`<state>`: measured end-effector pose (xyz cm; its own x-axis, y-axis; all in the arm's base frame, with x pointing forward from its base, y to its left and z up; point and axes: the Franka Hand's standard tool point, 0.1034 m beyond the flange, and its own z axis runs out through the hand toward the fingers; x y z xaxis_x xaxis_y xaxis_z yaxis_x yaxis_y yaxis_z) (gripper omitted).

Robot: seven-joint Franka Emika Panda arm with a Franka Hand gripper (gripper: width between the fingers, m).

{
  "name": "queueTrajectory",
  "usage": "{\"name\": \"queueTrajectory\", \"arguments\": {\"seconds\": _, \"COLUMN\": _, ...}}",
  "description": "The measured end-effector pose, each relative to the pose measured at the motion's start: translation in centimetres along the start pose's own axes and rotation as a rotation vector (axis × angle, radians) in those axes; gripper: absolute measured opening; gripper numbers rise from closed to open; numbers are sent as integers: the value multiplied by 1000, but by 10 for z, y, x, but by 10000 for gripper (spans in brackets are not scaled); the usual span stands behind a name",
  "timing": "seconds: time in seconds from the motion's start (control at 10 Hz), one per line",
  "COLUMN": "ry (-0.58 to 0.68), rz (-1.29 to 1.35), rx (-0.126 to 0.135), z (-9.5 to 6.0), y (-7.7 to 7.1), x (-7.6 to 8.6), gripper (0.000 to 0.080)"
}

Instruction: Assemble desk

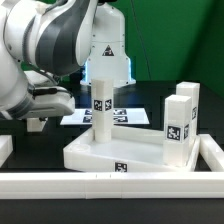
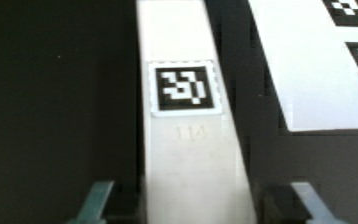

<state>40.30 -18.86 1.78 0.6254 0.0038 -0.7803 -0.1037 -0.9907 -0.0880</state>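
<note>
Exterior view faces the table low and frontally; wrist view looks closely down 1 leg point(image 2: 186, 120), shared by both point(image 1: 101, 100).
</note>
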Motion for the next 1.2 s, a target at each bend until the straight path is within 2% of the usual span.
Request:
{"name": "queueTrajectory", "arguments": {"seconds": 0.7, "ry": 2, "rz": 0, "rx": 1, "z": -1, "y": 0, "x": 0, "gripper": 288}}
{"name": "queueTrajectory", "arguments": {"seconds": 0.8, "ry": 3, "rz": -22, "rx": -2, "z": -18, "y": -4, "x": -8, "gripper": 288}}
{"name": "queueTrajectory", "arguments": {"seconds": 0.9, "ry": 42, "rz": -43, "rx": -5, "z": -47, "y": -13, "x": -21, "gripper": 288}}
{"name": "queueTrajectory", "arguments": {"seconds": 1.0, "ry": 81, "rz": -47, "rx": 3, "z": -68, "y": -16, "x": -32, "gripper": 288}}
{"name": "queueTrajectory", "arguments": {"seconds": 1.1, "ry": 103, "rz": -47, "rx": 0, "z": -83, "y": -17, "x": -42, "gripper": 288}}
{"name": "queueTrajectory", "arguments": {"seconds": 1.2, "ry": 111, "rz": -48, "rx": 1, "z": -81, "y": -17, "x": -41, "gripper": 288}}
